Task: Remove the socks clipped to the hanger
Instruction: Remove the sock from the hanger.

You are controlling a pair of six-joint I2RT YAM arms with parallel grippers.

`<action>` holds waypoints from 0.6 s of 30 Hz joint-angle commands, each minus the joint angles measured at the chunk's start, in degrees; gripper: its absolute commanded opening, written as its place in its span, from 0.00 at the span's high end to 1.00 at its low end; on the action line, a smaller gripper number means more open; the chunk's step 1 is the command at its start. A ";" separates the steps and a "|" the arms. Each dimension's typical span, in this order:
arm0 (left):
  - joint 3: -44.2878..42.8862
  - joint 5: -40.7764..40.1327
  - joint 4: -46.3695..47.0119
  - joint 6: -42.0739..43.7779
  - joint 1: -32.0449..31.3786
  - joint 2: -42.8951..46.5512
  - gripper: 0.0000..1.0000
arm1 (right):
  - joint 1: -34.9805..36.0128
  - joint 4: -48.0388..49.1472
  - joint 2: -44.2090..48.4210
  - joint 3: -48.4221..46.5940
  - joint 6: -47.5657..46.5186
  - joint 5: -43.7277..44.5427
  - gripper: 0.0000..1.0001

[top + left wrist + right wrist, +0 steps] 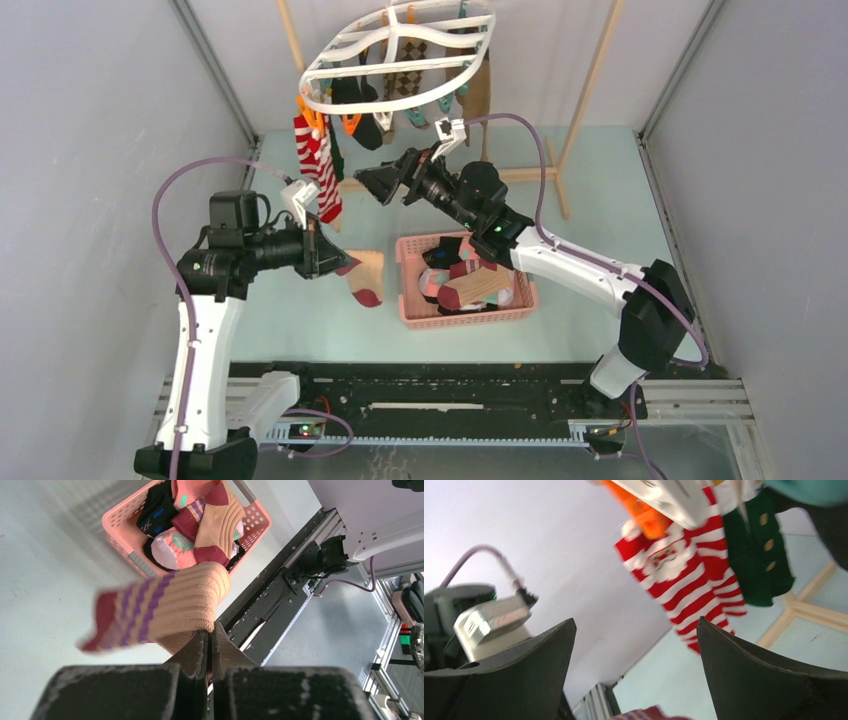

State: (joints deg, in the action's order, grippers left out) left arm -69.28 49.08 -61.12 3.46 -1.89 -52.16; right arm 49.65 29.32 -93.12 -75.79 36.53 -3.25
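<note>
The left gripper (210, 647) has its jaws pressed together on a tan sock (165, 607) with purple stripes and a maroon toe. The sock hangs from the jaws above the table (600, 200), just left of the pink basket (415, 310). Its striped end is blurred in the left wrist view.

The right gripper (636, 672) has its jaws spread wide with nothing between them. It points up toward a red-and-white striped sock (689, 575) with a Santa face, without touching it.

That sock hangs from an orange clip (644, 517) at the left end of the white hanger (325, 60), with a dark green sock (759, 565) beside it. More socks, black and argyle among them, dangle under the hanger. Several loose socks lie piled in the basket.
</note>
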 commanded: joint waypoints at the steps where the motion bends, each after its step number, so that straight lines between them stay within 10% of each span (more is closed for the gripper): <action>1: -5.01 -0.38 -0.47 1.76 -0.31 0.84 1.00 | 0.43 -0.31 4.72 1.33 -5.52 -10.33 0.00; 18: -8.43 1.17 -1.31 1.43 -0.31 0.09 1.00 | 8.09 4.29 7.99 15.93 -27.78 -15.61 0.00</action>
State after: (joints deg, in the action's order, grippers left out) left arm -74.17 48.60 -62.28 4.08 -1.91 -52.45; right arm 56.97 28.01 -84.79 -59.20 15.31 -19.64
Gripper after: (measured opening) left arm 0.014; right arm 0.993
